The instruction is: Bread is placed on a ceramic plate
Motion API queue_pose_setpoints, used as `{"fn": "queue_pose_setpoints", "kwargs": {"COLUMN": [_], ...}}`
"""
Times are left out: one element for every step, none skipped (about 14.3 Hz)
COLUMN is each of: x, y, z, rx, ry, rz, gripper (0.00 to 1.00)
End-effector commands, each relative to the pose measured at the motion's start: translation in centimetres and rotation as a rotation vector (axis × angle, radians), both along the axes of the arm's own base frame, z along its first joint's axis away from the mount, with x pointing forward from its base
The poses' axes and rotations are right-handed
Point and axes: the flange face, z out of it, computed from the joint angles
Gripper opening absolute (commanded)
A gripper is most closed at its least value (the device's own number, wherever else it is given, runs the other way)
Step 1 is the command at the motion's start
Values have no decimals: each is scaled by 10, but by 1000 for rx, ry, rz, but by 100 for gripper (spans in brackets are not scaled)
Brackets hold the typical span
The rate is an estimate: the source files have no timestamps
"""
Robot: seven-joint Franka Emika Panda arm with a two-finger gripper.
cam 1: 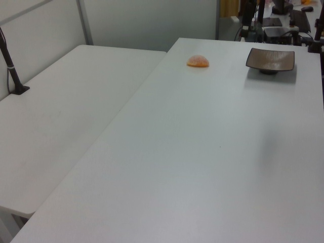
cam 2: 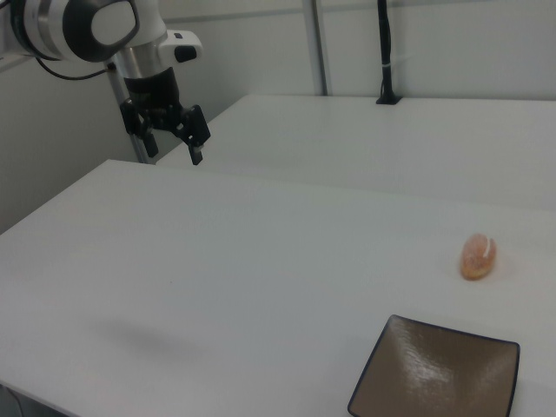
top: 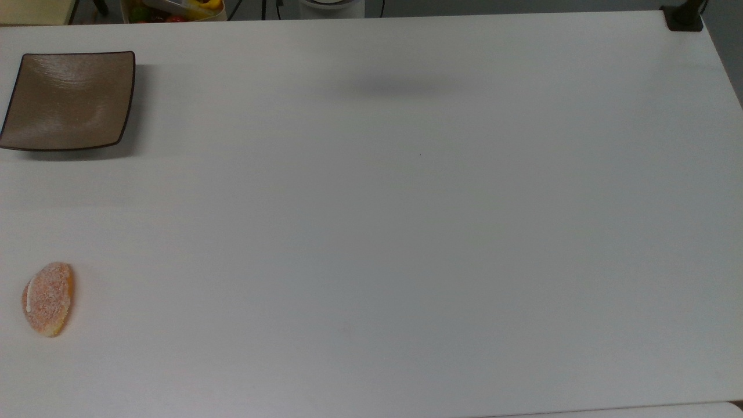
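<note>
The bread (top: 48,299), a small orange-pink bun with a white speckled crust, lies on the white table (top: 406,232) near the top view's lower left edge. The square brown ceramic plate (top: 69,98) sits bare at the top view's upper left, well apart from the bun. In the left view, the bread (cam 1: 197,62) and plate (cam 1: 271,59) rest side by side at the far end. The right view shows the bread (cam 2: 478,256) behind the plate (cam 2: 439,373). My gripper (cam 2: 174,146) hangs open high over the table at the right view's upper left, far from both, holding nothing.
A second white table (cam 1: 61,111) adjoins along the left view's left. A black post with a clamp (top: 685,17) stands at the top view's upper right corner. A container of colourful items (top: 174,8) sits beyond the far edge.
</note>
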Motion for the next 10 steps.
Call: {"fn": "queue_pose_setpoints", "kwargs": {"x": [-2, -2, -2, -1, -1, -2, -2, -3, -3, -4], "y": [15, 15, 16, 16, 16, 19, 24, 24, 24, 24], "z": [2, 2, 2, 2, 2, 2, 2, 1, -1, -2], "rx": [-8, -8, -7, -8, -7, -7, -7, -6, -7, -8], "ry": [-14, -15, -16, -14, -16, -16, -16, -11, -4, 2], "rz": [14, 16, 16, 16, 16, 20, 29, 28, 29, 33], "gripper": [100, 100, 100, 100, 100, 100, 100, 100, 100, 100]}}
